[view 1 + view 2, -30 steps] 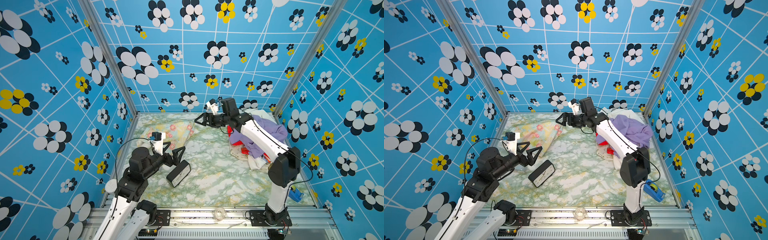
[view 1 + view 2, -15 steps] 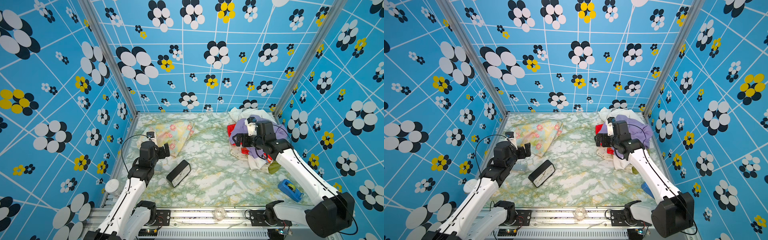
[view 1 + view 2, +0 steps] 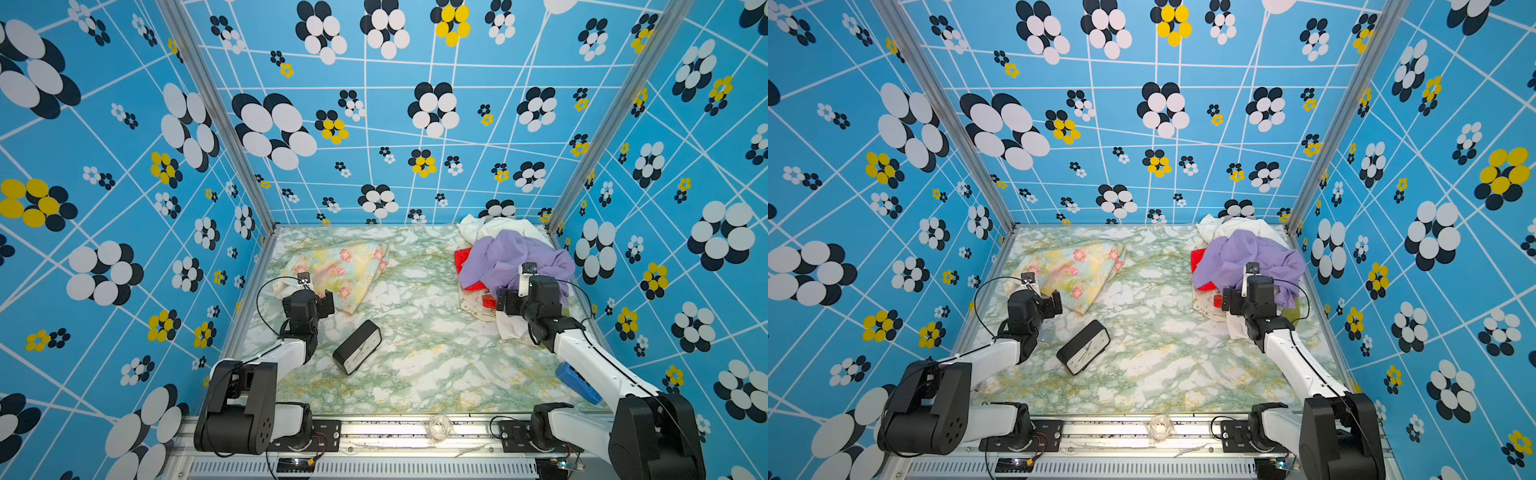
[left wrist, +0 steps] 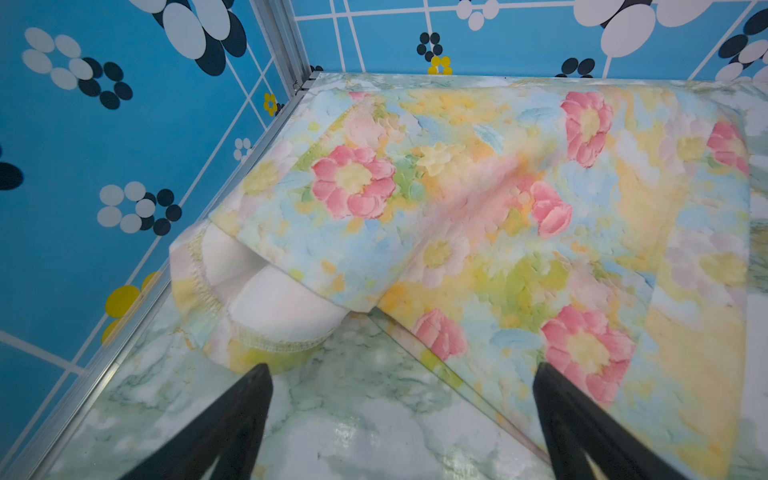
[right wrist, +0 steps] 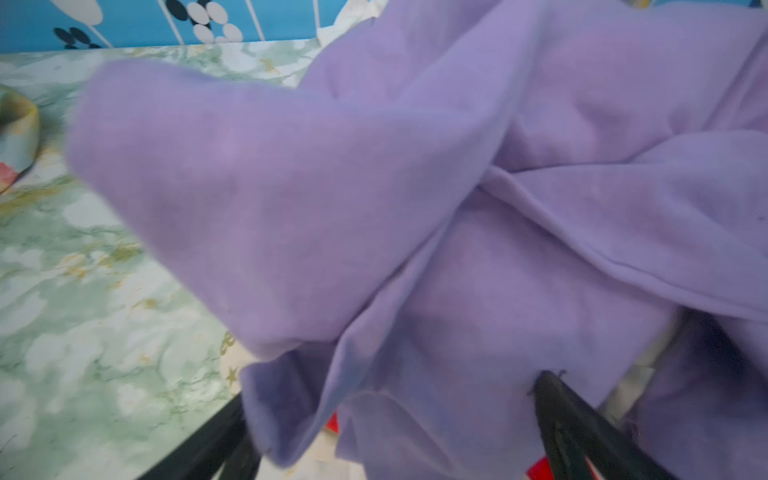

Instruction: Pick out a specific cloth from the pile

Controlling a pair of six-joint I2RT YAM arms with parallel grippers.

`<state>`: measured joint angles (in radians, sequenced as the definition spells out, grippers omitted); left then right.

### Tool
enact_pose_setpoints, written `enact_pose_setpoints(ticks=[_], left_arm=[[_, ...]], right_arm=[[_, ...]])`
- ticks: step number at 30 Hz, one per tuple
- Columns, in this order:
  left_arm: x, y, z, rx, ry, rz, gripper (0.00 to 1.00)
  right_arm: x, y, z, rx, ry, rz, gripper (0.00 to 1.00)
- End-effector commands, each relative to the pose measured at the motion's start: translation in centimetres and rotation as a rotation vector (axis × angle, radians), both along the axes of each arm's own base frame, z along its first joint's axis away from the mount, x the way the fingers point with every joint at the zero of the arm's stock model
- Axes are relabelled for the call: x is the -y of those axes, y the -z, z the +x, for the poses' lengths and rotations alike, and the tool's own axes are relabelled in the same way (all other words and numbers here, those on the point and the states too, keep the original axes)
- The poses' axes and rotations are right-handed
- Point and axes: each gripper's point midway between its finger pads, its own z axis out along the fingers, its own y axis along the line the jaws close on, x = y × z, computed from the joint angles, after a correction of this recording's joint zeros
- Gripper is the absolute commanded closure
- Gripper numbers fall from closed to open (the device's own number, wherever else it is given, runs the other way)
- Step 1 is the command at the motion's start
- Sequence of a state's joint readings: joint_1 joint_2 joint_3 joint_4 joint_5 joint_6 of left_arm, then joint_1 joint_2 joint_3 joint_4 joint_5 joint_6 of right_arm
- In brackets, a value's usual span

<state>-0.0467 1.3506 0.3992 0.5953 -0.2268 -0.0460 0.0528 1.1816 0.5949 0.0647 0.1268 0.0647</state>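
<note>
Flowered cloth [image 3: 336, 270] lies spread on tabletop [image 3: 415, 324], far left side, well apart from pile [image 3: 511, 266] in far right corner. Left claw [image 4: 401, 370] wide, empty, tips just short of cloth's near edge. Right claw [image 5: 390, 390] wide, lavender cloth [image 5: 415, 208] between its fingers, not clamped.

The cloth [image 3: 340, 268], far left, is pale yellow-cream with pink flowers and soft blue-green patches. The pile [image 3: 511, 262], far right, mixes lavender, red, white and star-printed cream. The worktop [image 3: 415, 374] is white marble veined green and gold. A black box [image 3: 1084, 347] near the middle has a white face. The walls [image 3: 365, 137] are bright blue with white lines and black, white and yellow flowers.
</note>
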Motion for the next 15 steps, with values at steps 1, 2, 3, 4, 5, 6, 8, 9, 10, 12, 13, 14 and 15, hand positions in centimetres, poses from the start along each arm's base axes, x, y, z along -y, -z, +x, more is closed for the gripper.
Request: enact_pose_setpoints(ticks=[1,2,3,4,5,6,8,9,10,12,13,14,15], left_arm=[[0.1,-2.0,0.8,0.103,0.031,0.002,0.01],[0.3,-2.0,0.7,0.110,0.043,0.000,0.01],[0.4,-2.1,0.5,0.121,0.050,-0.002,0.01],[0.5,-2.2,0.3,0.133,0.055,-0.005,0.01],[0.6,-2.4,0.2,0.150,0.064,-0.009,0.01],[0.7,-2.6,0.0,0.168,0.069,-0.014,0.01],[1.0,-2.5,-0.3,0.201,0.087,-0.021,0.01],[1.1,-2.4,-0.4,0.212,0.093,-0.024,0.01],[1.2,-2.3,-0.4,0.223,0.101,-0.027,0.01],[1.6,-2.1,-0.4,0.233,0.121,-0.030,0.01],[1.6,-2.0,-0.5,0.235,0.125,-0.029,0.01],[1.8,-1.9,-0.5,0.239,0.133,-0.031,0.01],[1.7,-1.9,-0.5,0.243,0.133,-0.031,0.01]], right_arm=[[1.5,-1.8,2.2,0.151,0.037,-0.008,0.01],[1.8,-1.4,2.5,0.160,0.045,-0.004,0.01],[1.9,-1.1,2.8,0.164,0.048,-0.003,0.01],[2.2,-0.8,3.1,0.168,0.055,0.000,0.01],[2.4,-0.4,3.4,0.168,0.064,0.003,0.01],[2.6,-0.1,3.6,0.172,0.068,0.007,0.01],[2.9,0.5,3.9,0.183,0.079,0.014,0.01],[3.0,0.5,4.0,0.193,0.082,0.017,0.01],[3.1,0.7,4.0,0.201,0.088,0.024,0.01],[3.1,1.1,4.0,0.216,0.089,0.038,0.01],[3.2,1.3,4.0,0.217,0.091,0.039,0.01],[3.2,1.6,3.9,0.220,0.090,0.038,0.01],[3.2,1.8,3.9,0.221,0.089,0.039,0.01]])
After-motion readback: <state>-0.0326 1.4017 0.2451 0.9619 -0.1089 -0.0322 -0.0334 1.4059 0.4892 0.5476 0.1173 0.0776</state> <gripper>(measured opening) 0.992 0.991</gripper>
